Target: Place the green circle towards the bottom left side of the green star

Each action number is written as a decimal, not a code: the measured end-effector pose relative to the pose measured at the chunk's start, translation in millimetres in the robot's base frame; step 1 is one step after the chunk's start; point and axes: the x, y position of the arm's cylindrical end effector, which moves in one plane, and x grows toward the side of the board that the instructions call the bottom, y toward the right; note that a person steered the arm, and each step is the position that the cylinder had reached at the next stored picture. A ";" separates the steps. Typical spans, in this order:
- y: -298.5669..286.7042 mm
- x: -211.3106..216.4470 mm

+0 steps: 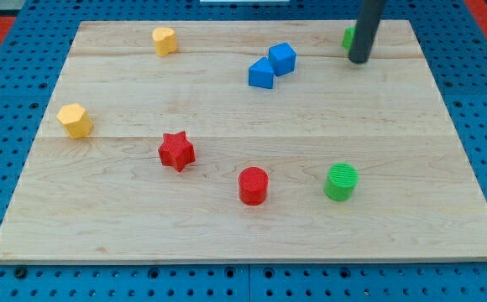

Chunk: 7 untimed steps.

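My tip (pixel 359 60) stood at the view's top right, touching a mostly hidden green block (pixel 348 38), presumably the star. No gripper fitted. Green circle (pixel 341 181) sat well apart, lower right. Approach step; next move: reach the circle.

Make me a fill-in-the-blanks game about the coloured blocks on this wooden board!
1. The green circle sits right of the ___ circle.
2. The two blocks touching each other near the view's top are ___.
3. The red star has ___ red block to its lower right.
4. My tip partly hides a ___ block at the view's top right.

Missing words: red; blue; one; green
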 end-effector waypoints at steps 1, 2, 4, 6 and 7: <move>42.5 94.8; 32.0 166.8; -49.7 219.2; -96.3 221.7; -46.7 190.8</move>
